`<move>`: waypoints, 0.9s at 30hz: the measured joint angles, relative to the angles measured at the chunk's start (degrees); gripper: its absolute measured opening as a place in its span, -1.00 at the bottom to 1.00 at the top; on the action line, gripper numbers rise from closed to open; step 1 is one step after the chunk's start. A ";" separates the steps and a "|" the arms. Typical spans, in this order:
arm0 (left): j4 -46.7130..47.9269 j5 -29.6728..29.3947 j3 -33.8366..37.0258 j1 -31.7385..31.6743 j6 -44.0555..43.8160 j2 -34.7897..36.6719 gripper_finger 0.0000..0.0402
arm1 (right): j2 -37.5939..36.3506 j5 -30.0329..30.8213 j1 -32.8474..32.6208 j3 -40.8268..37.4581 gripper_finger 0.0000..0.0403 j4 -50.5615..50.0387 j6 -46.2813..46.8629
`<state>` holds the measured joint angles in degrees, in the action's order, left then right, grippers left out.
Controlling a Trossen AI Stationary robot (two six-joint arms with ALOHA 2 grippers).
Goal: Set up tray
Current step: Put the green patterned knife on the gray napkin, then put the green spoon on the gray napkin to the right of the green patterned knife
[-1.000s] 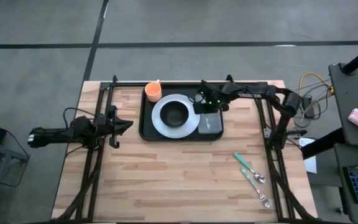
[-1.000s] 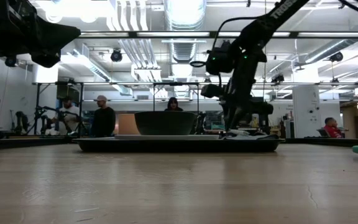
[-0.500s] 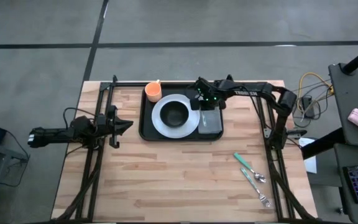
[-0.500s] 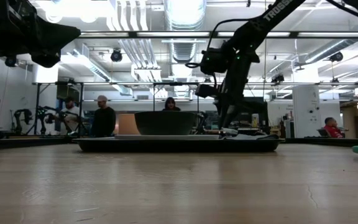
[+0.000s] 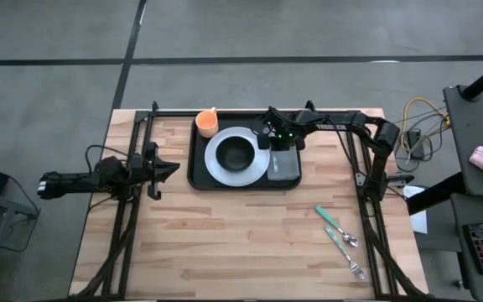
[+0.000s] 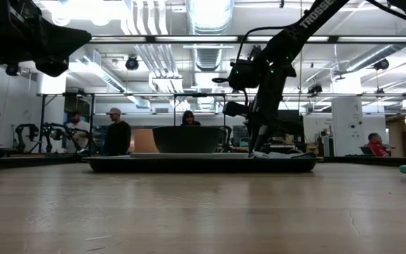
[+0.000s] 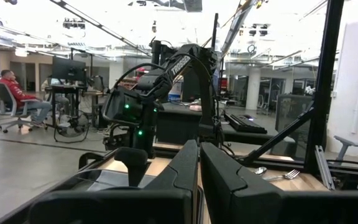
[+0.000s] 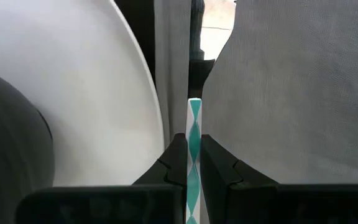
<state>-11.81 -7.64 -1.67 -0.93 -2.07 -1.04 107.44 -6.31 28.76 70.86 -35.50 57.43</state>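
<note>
Two arms, one teal utensil

Right gripper point(image 5: 270, 141) clamps a teal-handled utensil point(image 8: 193, 149) above the grey napkin point(image 5: 283, 165) on the tray point(image 5: 198, 172), upper centre. Left gripper point(image 5: 165, 169), fingers pressed together, waits at mid-left over the counter point(image 5: 241, 243).

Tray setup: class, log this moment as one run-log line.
right gripper: shut on teal-patterned utensil, over napkin beside plate | left gripper: shut, idle left of tray | spare cutlery: on table

Bright overhead light, perhaps slightly backlit.
</note>
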 joint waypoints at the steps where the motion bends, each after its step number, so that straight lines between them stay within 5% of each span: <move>1: 0.00 -0.02 0.00 0.00 0.00 -0.02 -0.99 | 0.10 0.00 -0.04 -0.01 -0.94 0.14 0.04; 6: 0.00 0.00 0.00 0.00 0.00 -0.01 -0.99 | 0.41 0.22 -0.38 -0.03 -0.86 0.06 0.05; 16: 0.00 -0.02 0.00 -0.01 0.00 -0.01 -0.99 | 0.13 0.23 -0.38 -0.03 -0.35 -0.24 1.19; 23: 0.00 -0.02 0.00 -0.02 0.00 0.00 -1.00 | -4.71 -0.95 -3.54 -0.07 -0.08 -3.97 -10.11; 27: 0.00 -0.01 0.00 0.00 0.00 -0.01 -0.99 | -10.93 4.02 -9.11 -0.25 -0.02 -12.02 -14.23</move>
<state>-11.81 -7.65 -1.67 -0.93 -2.07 -1.05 96.51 -2.29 19.65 70.61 -47.52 43.19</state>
